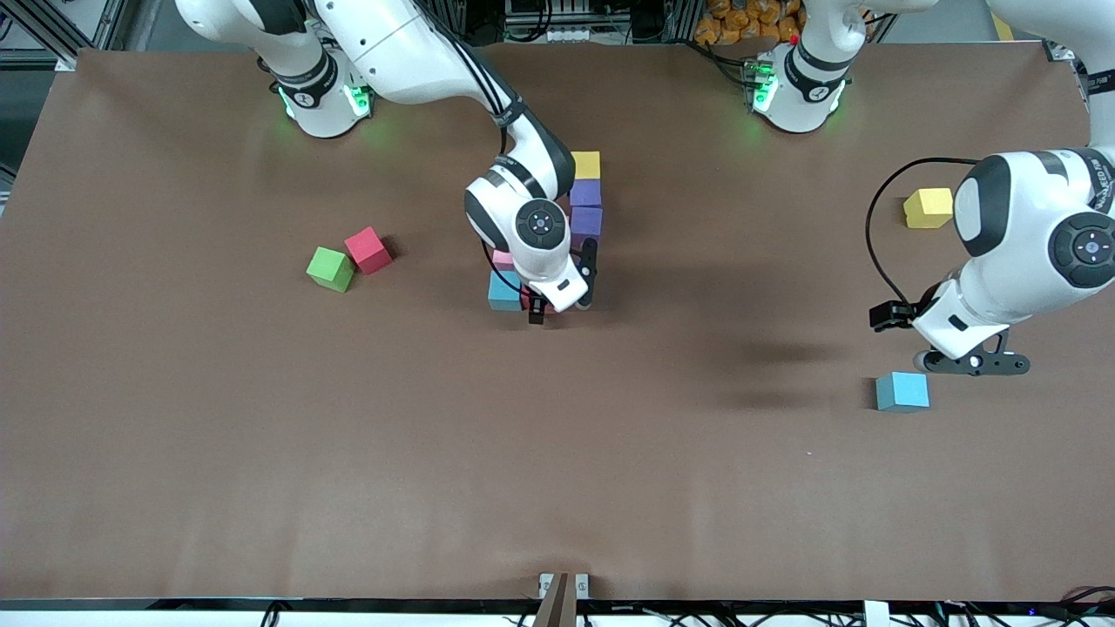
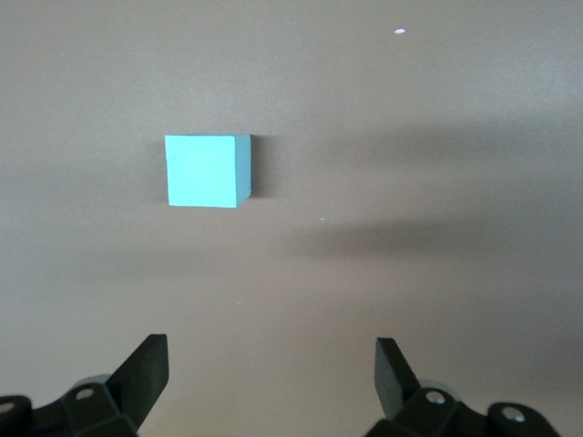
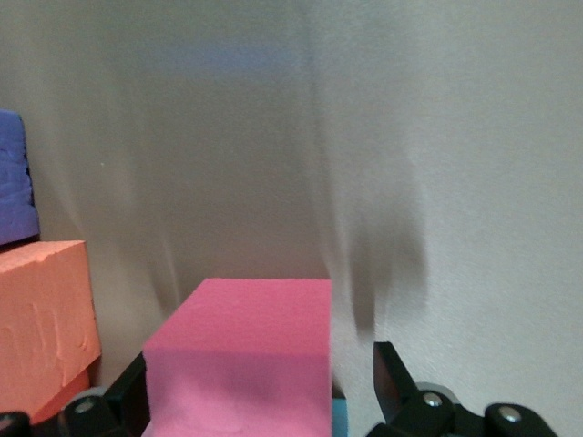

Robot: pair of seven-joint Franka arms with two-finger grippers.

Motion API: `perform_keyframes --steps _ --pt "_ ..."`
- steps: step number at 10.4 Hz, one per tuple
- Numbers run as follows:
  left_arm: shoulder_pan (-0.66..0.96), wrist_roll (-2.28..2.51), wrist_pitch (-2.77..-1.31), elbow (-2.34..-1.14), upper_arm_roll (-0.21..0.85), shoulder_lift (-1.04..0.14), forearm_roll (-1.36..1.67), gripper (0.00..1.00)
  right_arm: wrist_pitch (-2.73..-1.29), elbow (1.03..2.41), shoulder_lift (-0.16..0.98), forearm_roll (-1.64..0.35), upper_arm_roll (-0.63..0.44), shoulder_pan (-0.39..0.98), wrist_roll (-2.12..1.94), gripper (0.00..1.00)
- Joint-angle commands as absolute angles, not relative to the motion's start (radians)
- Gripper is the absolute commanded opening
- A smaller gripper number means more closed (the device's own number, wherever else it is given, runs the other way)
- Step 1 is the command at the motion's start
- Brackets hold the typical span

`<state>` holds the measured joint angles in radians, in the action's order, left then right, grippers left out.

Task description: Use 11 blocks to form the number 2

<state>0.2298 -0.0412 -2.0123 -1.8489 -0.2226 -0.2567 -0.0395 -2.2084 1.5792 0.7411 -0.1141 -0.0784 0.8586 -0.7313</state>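
High front overview, two close wrist views

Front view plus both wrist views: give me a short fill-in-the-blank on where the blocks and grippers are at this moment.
1. The green cube touches a ____ block.
2. The left gripper hovers with open fingers beside a lone ____ block.
3. The right gripper, fingers open, stands over a ____ block in the cluster at mid-table.
4. Farthest from the front camera in that cluster lies a ____ block, next to the purple blocks.

Missing words: red; light blue; pink; yellow
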Motion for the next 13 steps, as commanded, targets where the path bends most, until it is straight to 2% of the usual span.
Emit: perform_keyframes --steps 1,3,5,7,9,11,13 --pt "0.221 -0.064 -2.025 -1.856 -0.219 -0.262 -0.029 1.0 -2.152 1.588 0.675 -0.103 -0.071 0.827 -0.712 1.0" --pt "0.177 -0.08 -2.026 -1.856 -0.218 -0.271 -0.034 1.0 -2.079 1.583 0.617 -0.116 -0.061 0.758 -0.723 1.0" --pt "0.169 -0.086 -2.049 -1.826 -0.219 -0.337 -0.023 1.0 -1.97 1.582 0.542 -0.202 -0.061 0.683 -0.71 1.0" --pt "0.117 -0.086 -2.13 -1.806 -0.216 -0.394 0.001 1.0 -1.889 1.58 0.473 -0.218 -0.063 0.574 -0.681 1.0" --pt "0.112 -0.09 -2.167 -1.792 -0.216 -0.428 0.031 1.0 -1.791 1.586 0.381 -0.171 -0.069 0.513 -0.416 1.0" --pt "0.11 -0.092 -2.222 -1.786 -0.216 -0.469 0.031 1.0 -1.685 1.582 0.287 -0.014 -0.061 0.473 -0.043 1.0" --pt "0.097 -0.113 -2.259 -1.755 -0.216 -0.512 0.028 1.0 -1.609 1.578 0.229 -0.003 -0.022 0.283 0.046 1.0"
